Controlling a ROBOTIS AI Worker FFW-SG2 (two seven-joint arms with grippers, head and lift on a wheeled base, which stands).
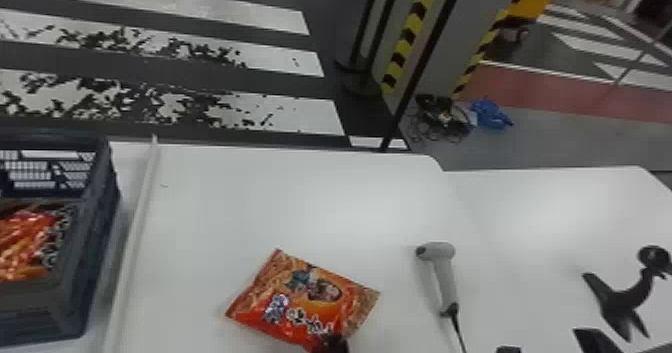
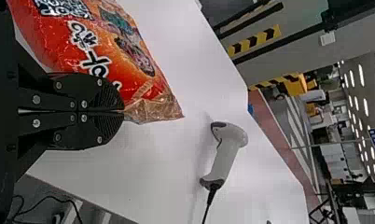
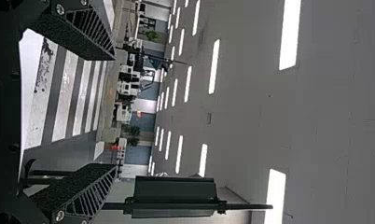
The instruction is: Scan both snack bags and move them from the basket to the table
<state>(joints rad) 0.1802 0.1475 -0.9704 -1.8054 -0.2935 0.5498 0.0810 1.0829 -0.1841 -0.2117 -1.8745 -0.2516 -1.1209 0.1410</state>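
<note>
An orange-red snack bag (image 1: 300,302) is near the middle front of the white table, printed face up. My left gripper (image 1: 330,346) is at its front edge. In the left wrist view, the gripper (image 2: 123,111) has its fingers together on the lower side of the bag (image 2: 129,53), partly covering it. Another snack bag (image 1: 25,242) lies inside the dark basket (image 1: 92,257) at the far left. The grey scanner (image 1: 442,272) rests on the table, right of the nearer bag. At the bottom edge my right gripper (image 1: 550,348) stands open; its parted fingers frame nothing in the right wrist view (image 3: 113,112).
A black stand (image 1: 622,297) is on the table at the right. The scanner's cable (image 1: 457,332) runs toward the front edge. A raised white strip (image 1: 135,232) separates the basket from the main tabletop. Dark posts (image 1: 425,62) rise beyond the table's back edge.
</note>
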